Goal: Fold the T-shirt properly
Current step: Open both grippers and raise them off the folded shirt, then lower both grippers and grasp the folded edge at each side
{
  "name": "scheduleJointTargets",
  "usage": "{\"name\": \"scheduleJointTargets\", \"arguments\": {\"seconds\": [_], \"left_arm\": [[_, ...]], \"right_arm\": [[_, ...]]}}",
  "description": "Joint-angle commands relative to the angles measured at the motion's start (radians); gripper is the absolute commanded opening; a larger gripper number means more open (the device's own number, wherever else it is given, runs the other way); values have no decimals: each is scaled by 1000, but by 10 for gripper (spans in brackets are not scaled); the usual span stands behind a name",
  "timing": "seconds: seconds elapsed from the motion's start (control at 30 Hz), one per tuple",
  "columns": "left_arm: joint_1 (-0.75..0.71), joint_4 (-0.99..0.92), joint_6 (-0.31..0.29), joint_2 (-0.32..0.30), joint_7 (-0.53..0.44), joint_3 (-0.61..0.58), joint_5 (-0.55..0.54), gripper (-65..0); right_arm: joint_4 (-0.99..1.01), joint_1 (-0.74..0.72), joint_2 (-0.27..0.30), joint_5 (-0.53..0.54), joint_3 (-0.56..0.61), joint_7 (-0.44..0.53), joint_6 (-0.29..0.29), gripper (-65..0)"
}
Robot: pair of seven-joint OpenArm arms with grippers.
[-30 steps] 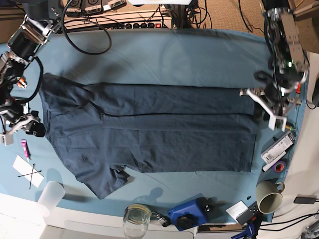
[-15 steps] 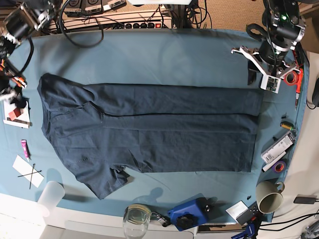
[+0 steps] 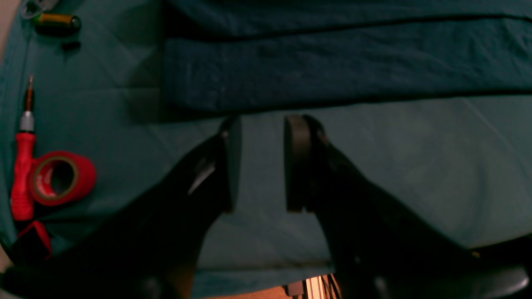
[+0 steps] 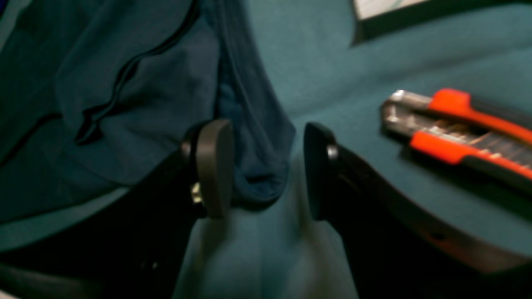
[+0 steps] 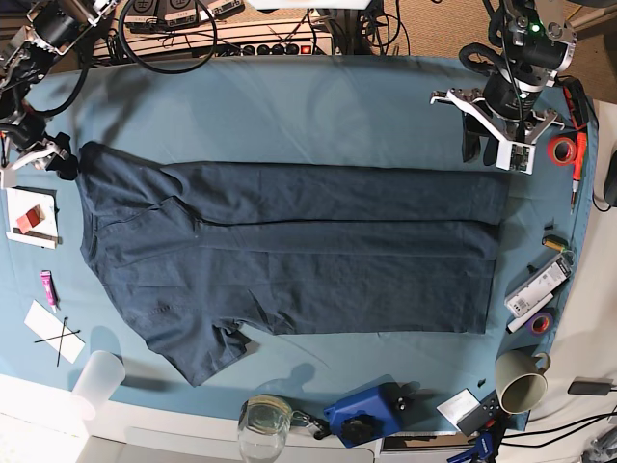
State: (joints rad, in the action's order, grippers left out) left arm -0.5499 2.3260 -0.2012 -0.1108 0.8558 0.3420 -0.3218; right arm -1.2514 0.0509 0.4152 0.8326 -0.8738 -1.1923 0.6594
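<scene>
Starting with the left wrist view: the left hand point(image 3: 257, 164) is seen held above the teal tablecloth point(image 3: 415, 166), its two dark fingers point(image 3: 297, 166) parted with bare cloth visible between them; nothing is gripped. One folded edge of the T-shirt point(image 3: 332, 70) lies just beyond the fingertips, not touched. Beside the hand, one red tape roll point(image 3: 60, 178), one red-handled screwdriver point(image 3: 24, 166) and one small battery point(image 3: 56, 20) are counted.

Right wrist view (blurred): the right hand point(image 4: 266, 166) is held above the shirt's corner, jaws part open. One bunched fold of navy fabric point(image 4: 257, 166) lies below the two pads point(image 4: 212, 166); whether it is touched by either pad cannot be told, and it is not clamped. One orange utility knife point(image 4: 461, 128) lies on the tablecloth near the outer finger.

Base view: one T-shirt point(image 5: 289, 260) is laid flat across the middle of the table point(image 5: 289, 106), collar end toward the view's left, long sides folded inward, one sleeve spread at the lower left. The left hand point(image 5: 501, 130) is poised above the cloth near the shirt's upper right corner, apart from it. The right hand point(image 5: 48, 159) is at the shirt's upper left corner. Along the front edge are counted one cup point(image 5: 96, 381), one glass point(image 5: 263, 422) and one mug point(image 5: 521, 379).
</scene>
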Motion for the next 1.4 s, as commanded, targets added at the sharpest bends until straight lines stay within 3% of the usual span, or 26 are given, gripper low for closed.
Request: {"name": "scheduleJointTargets", "arguments": {"seconds": [0.0, 0.13, 0.23, 0.33, 0.67, 0.87, 1.1, 1.27, 1.37], "left_arm": [[-2, 18, 2, -3, -26, 3, -7, -464], [-1, 18, 2, -3, -26, 3, -7, -464], [-2, 18, 2, -3, -26, 3, -7, -464], [-2, 18, 2, -3, -26, 3, -7, -464], [-1, 18, 2, -3, -45, 3, -7, -464], [-1, 18, 2, -3, -56, 3, -7, -464], [5, 8, 2, -4, -148, 3, 21, -464], [64, -61, 3, -4, -161, 3, 32, -383], [131, -149, 3, -7, -148, 3, 31, -382]], "right_arm": [[18, -9, 25, 12, -4, 30, 5, -374], [167, -37, 29, 17, -4, 55, 14, -374], [235, -66, 28, 77, -4, -6, 39, -374], [247, -77, 25, 161, -4, -55, 39, -374], [248, -80, 25, 245, -2, -140, 39, -374], [248, -85, 25, 243, -2, -139, 39, -374], [248, -85, 25, 244, -2, -131, 39, -374], [248, -87, 25, 244, -2, -132, 39, -374], [248, -87, 25, 244, -2, -132, 39, -374]]}}
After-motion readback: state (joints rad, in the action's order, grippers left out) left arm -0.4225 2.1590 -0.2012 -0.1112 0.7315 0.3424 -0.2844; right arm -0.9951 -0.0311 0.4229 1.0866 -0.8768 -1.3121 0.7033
